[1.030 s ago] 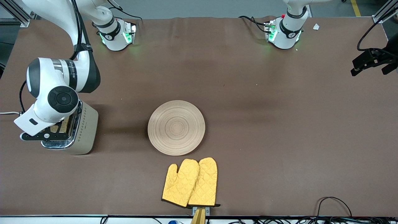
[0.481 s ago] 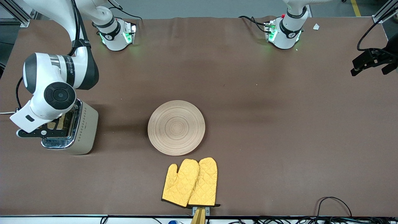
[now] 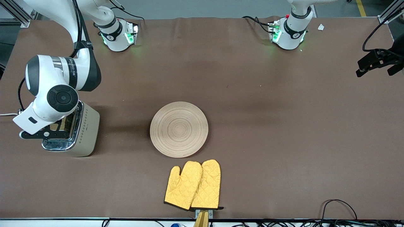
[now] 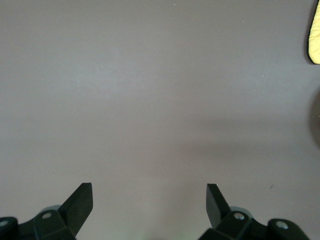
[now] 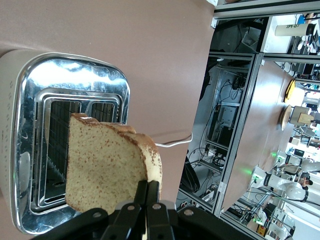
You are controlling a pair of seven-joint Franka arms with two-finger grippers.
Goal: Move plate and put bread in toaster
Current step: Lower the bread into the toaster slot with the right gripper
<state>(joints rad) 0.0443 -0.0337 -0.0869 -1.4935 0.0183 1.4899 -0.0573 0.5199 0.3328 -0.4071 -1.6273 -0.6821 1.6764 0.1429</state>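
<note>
The right tool (image 5: 146,192), closed on the brown speckled square bread slice (image 5: 107,167), holds it over the cream toaster's (image 3: 83,132) chrome slots, apparently tilted. The left tool (image 4: 149,202) waits open.

We found a wide table (image 3: 252,78) covered in brown matte sheeting. On it lay a round, tan wooden plate (image 3: 179,129), a pair of yellow quilted oven mitts (image 3: 193,185) nearer the front camera, and a cream-beige, chrome-topped toaster (image 3: 80,132) toward the right arm's end.
</note>
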